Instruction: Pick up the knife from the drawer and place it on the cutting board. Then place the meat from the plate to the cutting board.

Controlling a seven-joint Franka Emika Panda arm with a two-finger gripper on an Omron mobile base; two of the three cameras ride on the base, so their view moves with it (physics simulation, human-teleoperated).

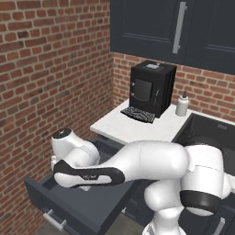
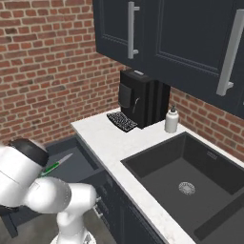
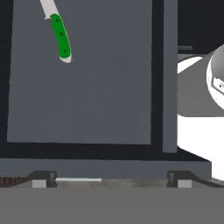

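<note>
Nearest the cameras, the white arm bends low over the open drawer [image 1: 78,202], a deep navy-grey box pulled out from under the surface [image 1: 133,126], with a silver bar handle on its front. In the hand view the pincer [image 3: 111,180] points down into the drawer; its two small dark tips stand far apart at the bottom of the view, fully spread, with nothing between them.

The knife [image 3: 60,37] lies flat on the drawer's grey floor, well apart from the pincer tips, toward the upper left of the hand view. Its bright green handle, with three small dark rivets, points toward the pincer; the pale blade runs away from it and out past the top edge. Its long axis is slightly slanted, nearly parallel to the drawer's side walls. In the right base view the knife [image 2: 56,165] shows beside the arm's elbow, blade tip aimed toward the surface.

Farther back, on the white surface, a black coffee machine [image 2: 143,97] stands against the brick wall, with a small white bottle [image 2: 171,120] just beside it and a dark sink [image 2: 186,183] to the right. Dark upper cabinets [image 2: 181,38] hang above. No writing can be read anywhere.
</note>
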